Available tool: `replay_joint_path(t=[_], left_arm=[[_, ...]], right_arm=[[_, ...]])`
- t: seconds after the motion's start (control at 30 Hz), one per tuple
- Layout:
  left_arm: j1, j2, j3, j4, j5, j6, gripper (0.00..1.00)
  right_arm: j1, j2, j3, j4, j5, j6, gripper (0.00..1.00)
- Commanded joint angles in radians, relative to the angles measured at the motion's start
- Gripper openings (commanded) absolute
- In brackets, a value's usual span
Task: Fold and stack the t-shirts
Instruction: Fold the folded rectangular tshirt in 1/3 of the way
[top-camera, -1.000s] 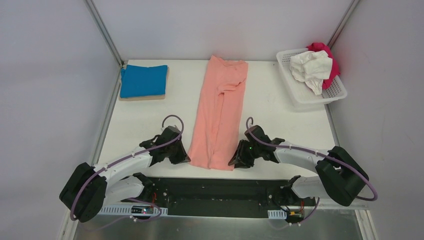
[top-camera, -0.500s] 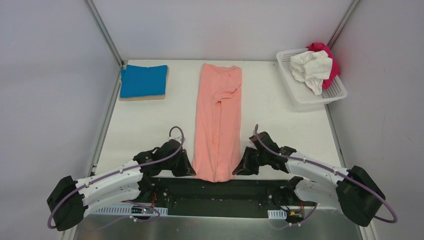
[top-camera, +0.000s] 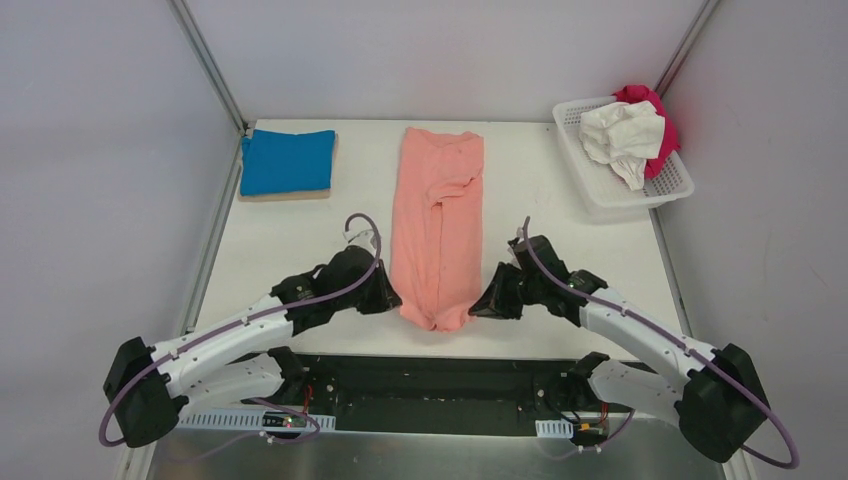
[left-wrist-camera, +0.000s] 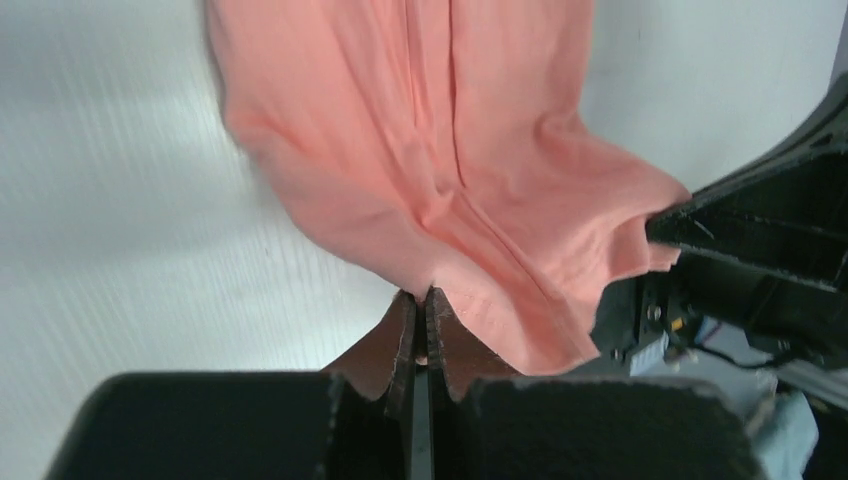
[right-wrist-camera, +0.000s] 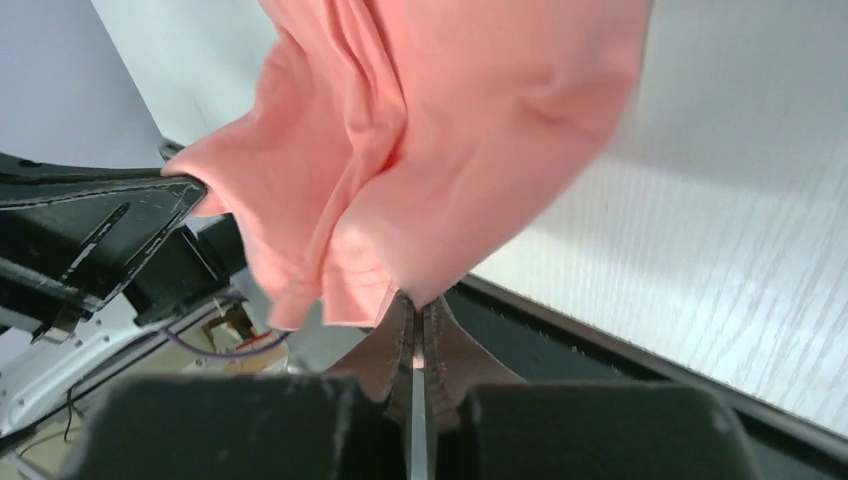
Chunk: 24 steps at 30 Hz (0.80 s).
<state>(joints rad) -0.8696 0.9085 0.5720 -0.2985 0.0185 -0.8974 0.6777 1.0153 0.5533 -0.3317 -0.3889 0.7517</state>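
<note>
The left fingers (left-wrist-camera: 392, 352) are pressed together with only a hairline seam between them, pinching the near-left corner of the salmon-pink t-shirt (top-camera: 438, 225). The right fingers (right-wrist-camera: 447, 345) are closed just as tightly on the near-right corner of the same hem. Between the two pinches the hem sags in soft folds, lifted a little off the worktop (top-camera: 290, 255). The rest of the shirt lies flat as a long narrow strip with its sleeves turned in, running up the middle toward the far edge. The cloth looks light, thin and limp: it drapes under its own weight and offers no stiffness. It could bunch or slip free if only one layer were caught, so each pinch is best taken through all layers right at the corner. The arms would need to travel level and together to carry the hem over toward the collar, and a slight outward pull between the corners should help prevent creases. At the far left a bright blue t-shirt (top-camera: 287, 160) lies folded on a thin tan board (top-camera: 290, 196), probably the stacking place. At the far right a white lattice basket (top-camera: 625, 196) holds a crumpled white t-shirt (top-camera: 620, 135) and a magenta t-shirt (top-camera: 655, 108), not yet folded.
</note>
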Motion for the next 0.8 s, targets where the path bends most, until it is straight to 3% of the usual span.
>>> replay_joint_path(t=[0.0,0.27,0.77], left_arm=[[0.046,0.114,0.153,-0.002,-0.21,0.136,0.0],[0.199,0.385,0.365,0.019,-0.163,0.193,0.0],[0.36,0.729,0.646,0.105,-0.021,0.354,0.0]], right_arm=[[-0.04,0.093,0.152,-0.03,0.092,-0.117,0.0],[-0.133,0.296,0.315,0.053,0.128,-0.145,0.0],[-0.237,0.518,0.477,0.184,0.217,-0.122,0.0]])
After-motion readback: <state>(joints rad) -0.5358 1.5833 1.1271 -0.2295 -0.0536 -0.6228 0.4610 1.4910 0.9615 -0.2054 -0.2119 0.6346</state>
